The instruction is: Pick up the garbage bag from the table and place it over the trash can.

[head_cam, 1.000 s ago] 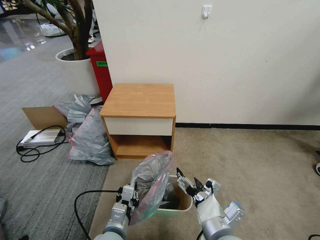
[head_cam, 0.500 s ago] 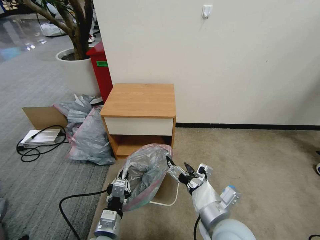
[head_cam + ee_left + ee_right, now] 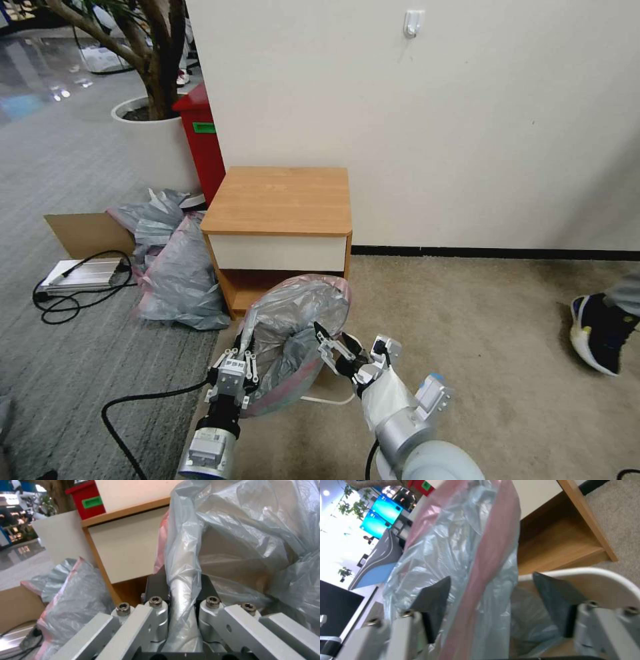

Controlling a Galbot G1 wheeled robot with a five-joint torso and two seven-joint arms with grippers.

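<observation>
The garbage bag (image 3: 293, 333), crinkly grey plastic with a pink rim, hangs bunched low in front of the table (image 3: 280, 200). My left gripper (image 3: 237, 350) is shut on a fold at the bag's left side; the left wrist view shows that fold (image 3: 181, 600) pinched between the fingers. My right gripper (image 3: 331, 340) is open at the bag's right side, and in the right wrist view its pads (image 3: 433, 600) straddle the pink rim (image 3: 486, 567). The trash can (image 3: 328, 401) is mostly hidden behind the bag and my right arm; its cream rim (image 3: 596, 573) lies beside the right gripper.
A heap of grey-pink bags (image 3: 177, 273), a cardboard sheet (image 3: 83, 233) and a cabled device (image 3: 80, 273) lie left of the table. A red box (image 3: 203, 143) and a white planter (image 3: 157, 147) stand behind. A person's shoe (image 3: 597, 330) is on the carpet at right.
The left gripper moved up with the bag, and the right one closed in on its rim. The bag now covers most of the trash can. A shoe came in at right.
</observation>
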